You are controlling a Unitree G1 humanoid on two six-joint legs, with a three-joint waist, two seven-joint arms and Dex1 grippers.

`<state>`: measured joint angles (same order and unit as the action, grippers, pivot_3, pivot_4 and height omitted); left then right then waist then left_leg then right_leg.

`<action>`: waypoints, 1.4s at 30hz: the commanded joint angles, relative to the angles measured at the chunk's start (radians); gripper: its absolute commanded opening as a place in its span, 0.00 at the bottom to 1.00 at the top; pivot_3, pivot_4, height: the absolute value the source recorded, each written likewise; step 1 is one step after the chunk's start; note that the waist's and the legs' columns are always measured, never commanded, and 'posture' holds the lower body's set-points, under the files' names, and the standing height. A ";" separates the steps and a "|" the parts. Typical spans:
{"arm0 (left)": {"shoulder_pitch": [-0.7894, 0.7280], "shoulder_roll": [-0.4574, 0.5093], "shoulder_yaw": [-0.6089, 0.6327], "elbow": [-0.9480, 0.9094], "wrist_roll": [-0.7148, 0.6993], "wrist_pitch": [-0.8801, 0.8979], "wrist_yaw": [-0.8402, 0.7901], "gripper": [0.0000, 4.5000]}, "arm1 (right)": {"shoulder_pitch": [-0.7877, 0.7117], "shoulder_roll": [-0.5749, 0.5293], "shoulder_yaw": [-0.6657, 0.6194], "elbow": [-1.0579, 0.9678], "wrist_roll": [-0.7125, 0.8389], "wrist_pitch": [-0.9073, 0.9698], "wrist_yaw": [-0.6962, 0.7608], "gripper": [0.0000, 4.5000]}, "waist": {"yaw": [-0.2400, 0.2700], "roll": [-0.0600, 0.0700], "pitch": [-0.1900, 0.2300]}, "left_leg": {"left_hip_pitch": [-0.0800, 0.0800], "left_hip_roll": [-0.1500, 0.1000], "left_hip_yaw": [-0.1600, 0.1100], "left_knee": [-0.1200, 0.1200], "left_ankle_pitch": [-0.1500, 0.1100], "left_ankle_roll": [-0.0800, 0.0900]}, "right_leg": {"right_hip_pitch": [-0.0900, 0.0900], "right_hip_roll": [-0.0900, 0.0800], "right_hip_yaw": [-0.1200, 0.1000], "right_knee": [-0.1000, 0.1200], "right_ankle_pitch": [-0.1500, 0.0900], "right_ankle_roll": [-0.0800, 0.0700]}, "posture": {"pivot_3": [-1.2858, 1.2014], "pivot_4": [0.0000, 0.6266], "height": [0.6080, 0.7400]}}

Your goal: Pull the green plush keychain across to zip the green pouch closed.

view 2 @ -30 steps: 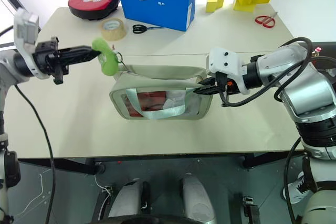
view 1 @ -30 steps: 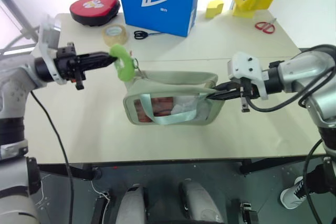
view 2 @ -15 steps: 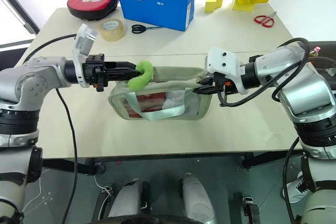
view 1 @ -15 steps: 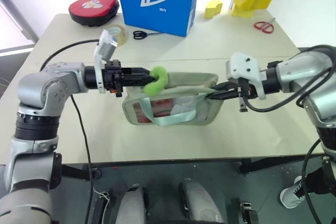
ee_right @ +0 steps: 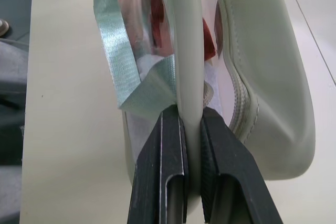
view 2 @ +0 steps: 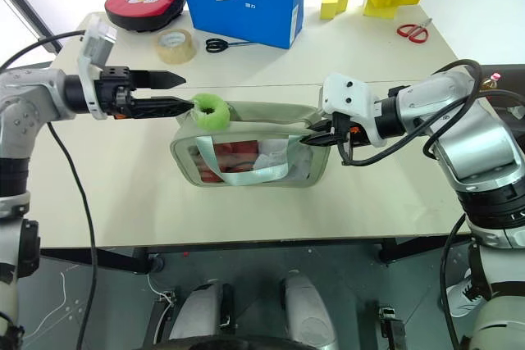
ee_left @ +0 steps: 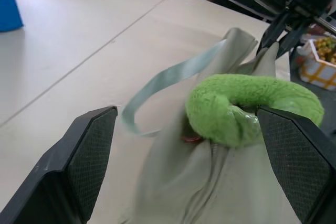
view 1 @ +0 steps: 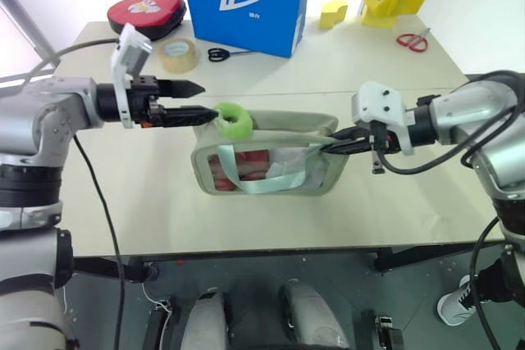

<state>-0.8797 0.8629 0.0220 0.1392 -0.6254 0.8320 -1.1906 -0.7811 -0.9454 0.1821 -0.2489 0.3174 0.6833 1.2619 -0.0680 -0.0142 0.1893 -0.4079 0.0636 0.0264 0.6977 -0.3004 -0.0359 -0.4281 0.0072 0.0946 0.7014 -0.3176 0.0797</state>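
With our left gripper spread apart beside the fuzzy lime-green ring keychain and our right gripper clamped on the pale sage-green fabric pouch, we risk leaving the zip part-open.

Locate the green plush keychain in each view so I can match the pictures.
Left eye view: green plush keychain at the green pouch's top left corner, just off the open left gripper.
Right eye view: same spot, by the pouch's top left corner.
Left wrist view: centre-right, lying on the pouch fabric between the gripper's spread fingers.
Right wrist view: not in it.
Shared landmark: the pouch's mint strap.
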 commanded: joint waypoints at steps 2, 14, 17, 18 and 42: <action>-0.011 0.034 0.071 -0.013 -0.004 -0.070 -0.042 0.99 | -0.011 0.014 0.006 -0.008 0.002 0.000 -0.003 0.00 | -0.001 0.000 0.000 | 0.000 0.000 0.000 0.000 0.000 0.000 | 0.000 0.000 0.000 0.000 0.000 0.000 | 0.52 0.24 0.98; 0.364 0.111 0.147 -0.221 -0.017 -0.222 -0.177 0.99 | -0.017 0.009 0.008 -0.001 0.000 0.003 0.011 0.00 | 0.001 0.000 0.000 | 0.000 0.001 0.001 0.000 0.000 0.000 | 0.000 0.000 0.001 0.001 0.000 0.000 | 0.52 0.24 0.98; 0.387 0.082 0.131 -0.252 -0.018 -0.232 -0.154 0.87 | -0.021 0.009 0.009 0.001 0.000 0.004 0.013 0.00 | 0.001 0.000 0.000 | 0.000 0.001 0.001 0.000 0.000 0.000 | 0.000 0.000 0.001 0.000 0.000 0.000 | 0.52 0.24 0.98; 0.389 0.075 0.126 -0.259 -0.018 -0.231 -0.146 0.80 | -0.021 0.009 0.009 0.002 0.001 0.005 0.014 0.00 | 0.001 0.000 0.000 | 0.000 0.001 0.001 0.000 0.000 0.000 | 0.000 0.000 0.001 0.000 0.000 0.000 | 0.52 0.24 0.98; 0.346 0.062 0.060 -0.252 0.033 -0.247 -0.127 0.00 | 0.024 -0.041 -0.189 -0.020 0.153 -0.092 0.097 0.82 | 0.008 0.000 0.000 | 0.000 0.000 0.001 0.000 0.000 0.000 | 0.000 0.000 0.001 0.000 0.000 0.000 | 0.52 0.24 0.98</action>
<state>-0.5188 0.9232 0.0876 -0.1052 -0.5980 0.5985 -1.3157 -0.7393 -0.9666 0.0578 -0.2511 0.4260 0.6145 1.3411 -0.0601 -0.0139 0.1893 -0.4078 0.0637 0.0270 0.6977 -0.3005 -0.0358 -0.4282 0.0070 0.0952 0.7015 -0.3176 0.0796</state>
